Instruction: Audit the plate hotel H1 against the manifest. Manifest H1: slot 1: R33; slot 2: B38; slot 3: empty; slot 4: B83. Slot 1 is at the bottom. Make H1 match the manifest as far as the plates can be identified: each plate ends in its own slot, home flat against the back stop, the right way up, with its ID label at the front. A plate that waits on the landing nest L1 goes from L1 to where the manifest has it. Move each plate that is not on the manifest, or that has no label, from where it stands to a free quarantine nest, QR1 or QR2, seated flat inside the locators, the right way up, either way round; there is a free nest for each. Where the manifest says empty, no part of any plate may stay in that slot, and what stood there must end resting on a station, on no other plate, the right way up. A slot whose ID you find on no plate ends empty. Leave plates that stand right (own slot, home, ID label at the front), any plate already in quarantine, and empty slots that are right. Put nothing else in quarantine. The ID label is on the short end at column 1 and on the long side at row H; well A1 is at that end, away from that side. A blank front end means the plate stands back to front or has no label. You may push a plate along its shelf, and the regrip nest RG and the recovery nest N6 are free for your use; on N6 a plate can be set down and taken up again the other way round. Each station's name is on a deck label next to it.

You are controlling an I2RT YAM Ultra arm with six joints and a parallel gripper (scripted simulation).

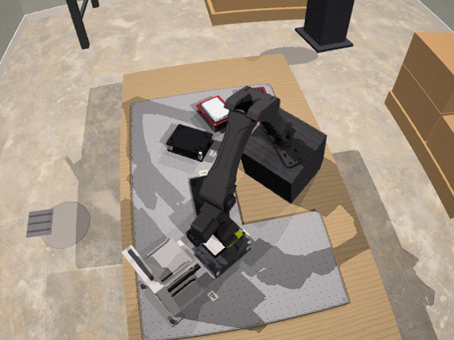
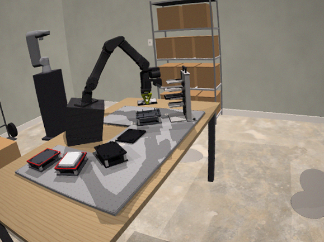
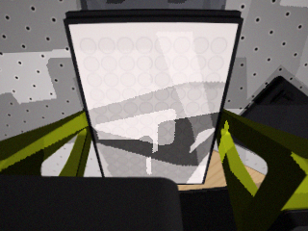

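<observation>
My gripper [image 1: 223, 242] [image 2: 147, 98] [image 3: 153, 115] is shut on a white well plate [image 1: 212, 246] [image 2: 150, 100] [image 3: 154, 82], its yellow-green fingers on the two long sides. It holds the plate flat, wells up, above a black raised nest [image 1: 233, 259] [image 2: 147, 116] that stands beside the plate hotel H1 [image 1: 154, 271] [image 2: 187, 94]. The hotel's shelves carry plates, seen edge-on in the exterior view; their labels are too small to read. No label shows on the held plate in the wrist view.
Two red-edged quarantine nests stand at the far end of the mat: one [image 2: 43, 158] is bare, the other holds a white plate [image 1: 214, 108] [image 2: 69, 159]. Another black nest [image 1: 189, 139] [image 2: 110, 153] and a flat black pad [image 2: 130, 135] lie between. The arm's black base block [image 1: 286, 161] stands mid-table.
</observation>
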